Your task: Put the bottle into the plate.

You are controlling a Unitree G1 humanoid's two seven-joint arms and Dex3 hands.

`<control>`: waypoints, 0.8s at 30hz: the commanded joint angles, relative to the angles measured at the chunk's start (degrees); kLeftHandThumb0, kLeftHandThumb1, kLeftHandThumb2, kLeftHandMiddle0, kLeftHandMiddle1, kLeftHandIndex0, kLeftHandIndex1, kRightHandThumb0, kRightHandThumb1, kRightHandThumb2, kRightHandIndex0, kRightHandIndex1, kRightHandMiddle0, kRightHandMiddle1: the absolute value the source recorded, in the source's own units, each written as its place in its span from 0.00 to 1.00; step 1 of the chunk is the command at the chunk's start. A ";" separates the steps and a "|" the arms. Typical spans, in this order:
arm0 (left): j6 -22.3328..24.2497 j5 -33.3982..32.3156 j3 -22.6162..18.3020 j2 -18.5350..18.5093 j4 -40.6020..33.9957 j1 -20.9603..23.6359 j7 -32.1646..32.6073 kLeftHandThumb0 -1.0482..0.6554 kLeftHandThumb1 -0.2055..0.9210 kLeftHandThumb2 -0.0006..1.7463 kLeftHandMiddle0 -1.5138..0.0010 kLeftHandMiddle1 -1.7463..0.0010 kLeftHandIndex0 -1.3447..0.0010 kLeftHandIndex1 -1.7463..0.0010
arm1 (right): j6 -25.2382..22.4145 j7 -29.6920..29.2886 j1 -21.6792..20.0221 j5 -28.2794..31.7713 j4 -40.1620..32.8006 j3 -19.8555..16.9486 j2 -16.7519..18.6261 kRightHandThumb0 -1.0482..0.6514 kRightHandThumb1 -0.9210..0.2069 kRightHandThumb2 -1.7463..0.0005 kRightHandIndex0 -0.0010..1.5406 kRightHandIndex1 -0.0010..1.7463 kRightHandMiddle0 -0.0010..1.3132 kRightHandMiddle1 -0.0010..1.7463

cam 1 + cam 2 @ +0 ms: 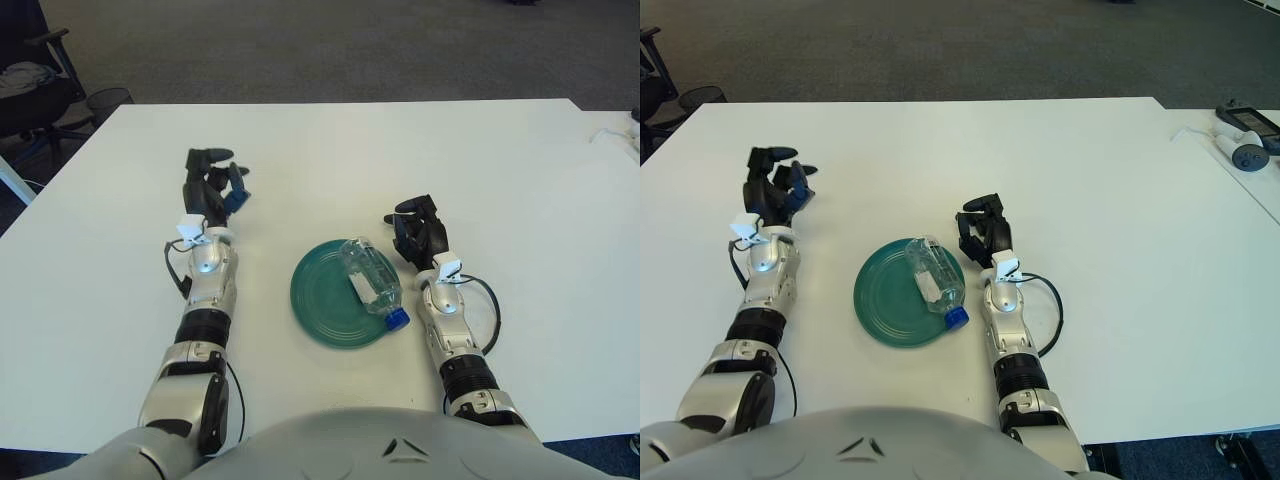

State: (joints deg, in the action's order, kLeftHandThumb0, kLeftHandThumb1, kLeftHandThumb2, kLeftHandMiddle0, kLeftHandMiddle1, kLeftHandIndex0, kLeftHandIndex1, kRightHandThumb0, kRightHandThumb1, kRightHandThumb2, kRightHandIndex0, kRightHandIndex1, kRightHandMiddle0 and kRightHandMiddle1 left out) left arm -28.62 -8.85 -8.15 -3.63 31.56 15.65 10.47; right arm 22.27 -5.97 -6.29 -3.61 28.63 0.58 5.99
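Observation:
A clear plastic bottle (370,277) with a blue cap lies on its side across the right part of a round green plate (322,295), its cap end over the plate's near right rim. My right hand (419,229) shows just right of the bottle, apart from it, fingers relaxed and empty. My left hand (210,182) shows well to the left of the plate, fingers mostly closed and empty.
The white table (330,150) carries the plate. A second white table with small devices (1245,140) stands at the far right. An office chair (30,85) and a black bin (108,100) stand beyond the far left corner.

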 commanded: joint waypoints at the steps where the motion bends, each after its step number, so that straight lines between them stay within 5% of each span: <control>1: 5.27 2.40 -0.28 -0.07 -1.46 -1.58 1.87 0.36 0.62 0.63 0.48 0.00 0.64 0.00 | -8.39 0.59 7.34 0.52 6.80 -0.18 -0.24 0.41 0.00 0.70 0.26 0.62 0.15 1.00; 14: 8.13 5.61 -0.42 -2.47 3.68 -3.01 -0.44 0.35 0.50 0.72 0.28 0.00 0.57 0.00 | -8.56 0.77 7.08 0.59 6.60 -0.13 -0.16 0.41 0.00 0.71 0.26 0.62 0.15 1.00; 24: 10.48 10.89 2.63 -2.01 1.39 -5.51 0.57 0.33 0.44 0.77 0.23 0.00 0.54 0.00 | -10.08 0.78 7.42 0.12 4.92 0.51 0.00 0.41 0.00 0.71 0.26 0.63 0.15 1.00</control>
State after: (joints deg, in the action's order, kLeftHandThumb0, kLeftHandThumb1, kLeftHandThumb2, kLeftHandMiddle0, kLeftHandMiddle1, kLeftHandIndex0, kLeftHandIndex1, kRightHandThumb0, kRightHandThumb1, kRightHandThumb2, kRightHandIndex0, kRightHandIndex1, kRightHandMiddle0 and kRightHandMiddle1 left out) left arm -20.05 -0.89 -7.45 -6.07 33.45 12.59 10.40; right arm 21.92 -5.89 -6.25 -3.65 28.27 0.68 5.95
